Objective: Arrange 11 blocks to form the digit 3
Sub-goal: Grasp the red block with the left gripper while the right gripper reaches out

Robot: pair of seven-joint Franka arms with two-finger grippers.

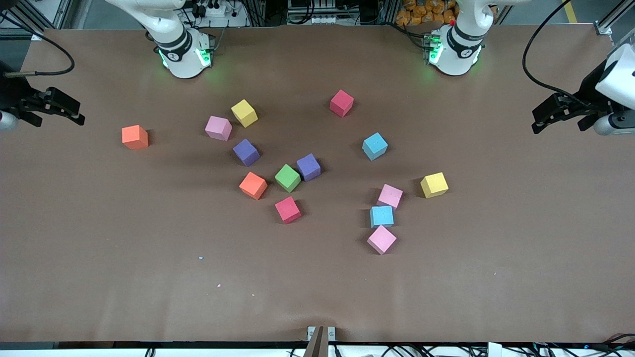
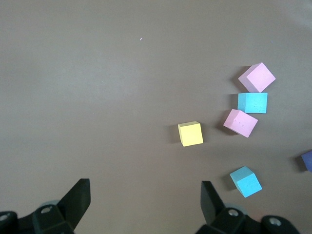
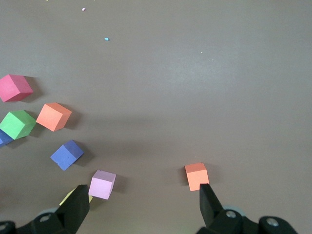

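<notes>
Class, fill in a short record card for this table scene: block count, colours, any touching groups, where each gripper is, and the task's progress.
blocks: 14, scattered on the table
colours: 3 pink, 2 each of purple, crimson, light blue, orange, yellow; 1 green
touching group: green block against purple block
left gripper: open, waiting at the left arm's end
right gripper: open, waiting at the right arm's end
progress: no digit 3 formed yet

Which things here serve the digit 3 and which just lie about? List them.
Job: blocks, fourteen where eleven are needed: two orange, three pink, two yellow, two crimson, two light blue, two purple, one green; left claw and right claw, open, waiting at the table's ends.
Lying about: crumbs, cables.
</notes>
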